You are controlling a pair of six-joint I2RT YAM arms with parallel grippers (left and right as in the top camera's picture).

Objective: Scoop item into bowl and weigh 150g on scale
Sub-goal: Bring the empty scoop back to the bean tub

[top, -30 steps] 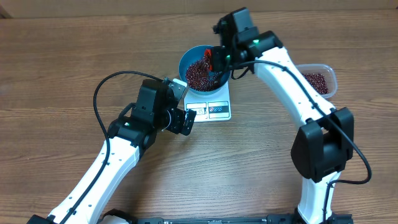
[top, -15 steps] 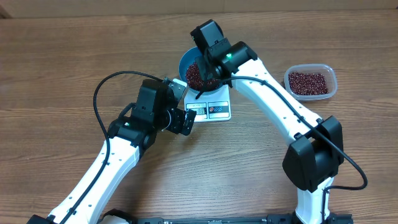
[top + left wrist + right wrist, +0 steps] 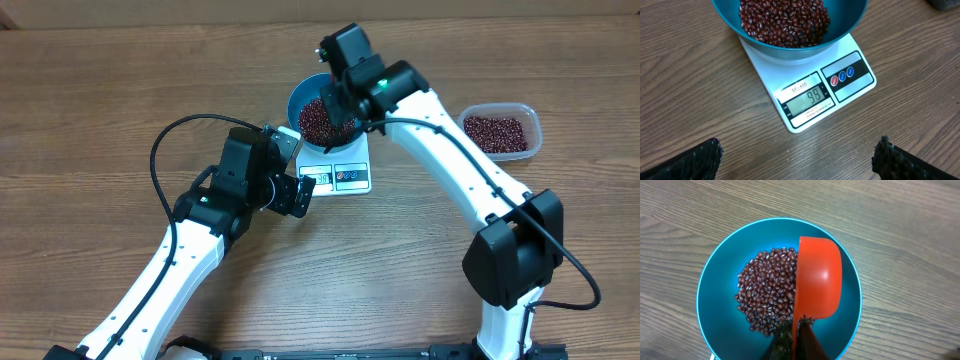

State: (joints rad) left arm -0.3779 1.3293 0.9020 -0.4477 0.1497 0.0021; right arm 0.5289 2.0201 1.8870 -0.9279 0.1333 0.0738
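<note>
The blue bowl point(image 3: 297, 101) stands on the white scale point(image 3: 345, 166) and holds a heap of dark red-brown beans point(image 3: 318, 122). My right gripper point(image 3: 345, 96) hangs over the bowl's right half, shut on the handle of an orange-red scoop point(image 3: 820, 280). The scoop is tipped on its edge above the beans point(image 3: 765, 290), inside the bowl point(image 3: 715, 305). My left gripper point(image 3: 293, 193) stands open just left of the scale point(image 3: 805, 85), well above the table, nothing between its fingers point(image 3: 705, 157). The scale's display point(image 3: 807, 98) reads 98. The bowl point(image 3: 847, 20) overhangs the platform.
A clear plastic tub point(image 3: 500, 132) with more beans stands at the right, behind my right arm. A black cable point(image 3: 170, 140) loops over the table left of my left arm. Bare wooden table lies all round.
My right gripper with the scoop swung from the bowl's right rim leftward over the bowl, then eased a little back to the right. My left arm has not moved.
</note>
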